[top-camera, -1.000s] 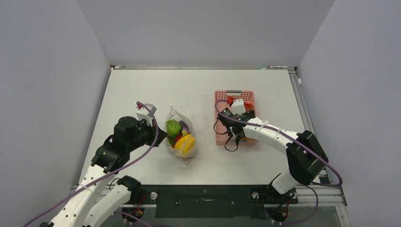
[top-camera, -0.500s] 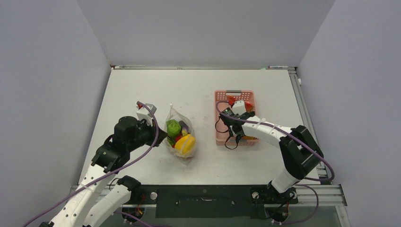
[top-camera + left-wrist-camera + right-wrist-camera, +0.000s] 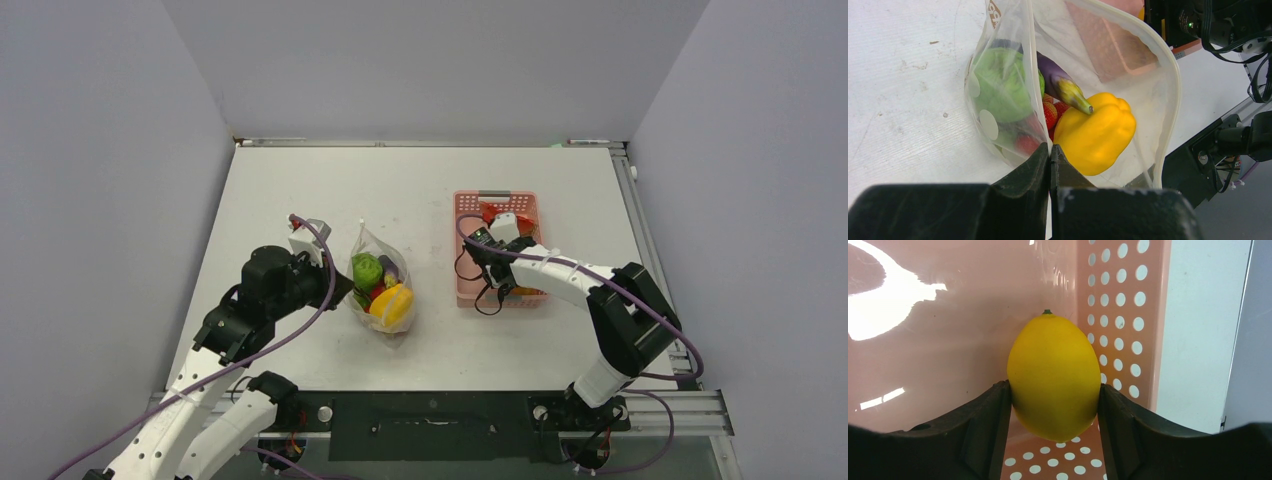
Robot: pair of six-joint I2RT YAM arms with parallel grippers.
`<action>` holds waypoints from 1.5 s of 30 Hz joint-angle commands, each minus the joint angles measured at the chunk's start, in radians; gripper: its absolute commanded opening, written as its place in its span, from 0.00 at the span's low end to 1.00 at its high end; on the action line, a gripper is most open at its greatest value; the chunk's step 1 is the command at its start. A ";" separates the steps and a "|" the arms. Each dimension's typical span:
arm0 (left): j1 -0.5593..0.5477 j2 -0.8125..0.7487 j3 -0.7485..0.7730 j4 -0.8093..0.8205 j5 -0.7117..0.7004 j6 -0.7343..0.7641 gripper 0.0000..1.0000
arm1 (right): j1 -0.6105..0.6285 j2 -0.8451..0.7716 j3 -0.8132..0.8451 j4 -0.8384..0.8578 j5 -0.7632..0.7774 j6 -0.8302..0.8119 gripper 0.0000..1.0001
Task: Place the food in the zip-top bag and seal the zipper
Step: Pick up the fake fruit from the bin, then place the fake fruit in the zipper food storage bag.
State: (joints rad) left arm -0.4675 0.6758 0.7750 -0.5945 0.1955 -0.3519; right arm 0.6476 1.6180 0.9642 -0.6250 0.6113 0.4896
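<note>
The zip-top bag (image 3: 378,285) lies left of centre, its mouth held wide in the left wrist view. My left gripper (image 3: 1050,150) is shut on the bag's near edge (image 3: 1040,125). Inside the bag are a yellow pepper (image 3: 1095,135), a purple eggplant (image 3: 1060,82), a green round fruit (image 3: 1003,85) and red pieces (image 3: 1049,112). The zipper (image 3: 1170,80) runs along the pale rim of the mouth. My right gripper (image 3: 1054,395) reaches down into the pink basket (image 3: 465,270). Both its fingers press the sides of a lemon (image 3: 1054,365) near the basket's perforated wall (image 3: 1118,315).
More red food (image 3: 490,210) lies at the basket's far end. The basket stands right of the bag with bare table between them. Grey walls enclose the table on three sides, and a metal rail (image 3: 640,230) runs along its right edge.
The right gripper's jaws have closed in around the lemon, and the right arm's elbow has shifted a little left. The left arm and bag have not moved.
</note>
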 commanded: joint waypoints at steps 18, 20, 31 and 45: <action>0.006 0.007 0.005 0.027 0.007 0.006 0.00 | 0.119 -0.368 0.199 0.031 -0.204 -0.021 0.27; 0.006 0.008 0.005 0.028 0.007 0.005 0.00 | 0.161 -0.384 0.227 0.050 -0.212 -0.024 0.27; 0.006 0.006 0.005 0.029 0.010 0.006 0.00 | 0.249 -0.418 0.292 0.186 -0.378 -0.061 0.29; 0.006 0.001 0.003 0.029 0.012 0.005 0.00 | 0.423 -0.352 0.379 0.300 -0.460 -0.090 0.29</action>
State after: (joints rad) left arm -0.4675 0.6838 0.7750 -0.5945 0.1955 -0.3519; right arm 1.0149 1.2438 1.2793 -0.4011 0.1432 0.4248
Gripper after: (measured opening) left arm 0.003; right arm 0.569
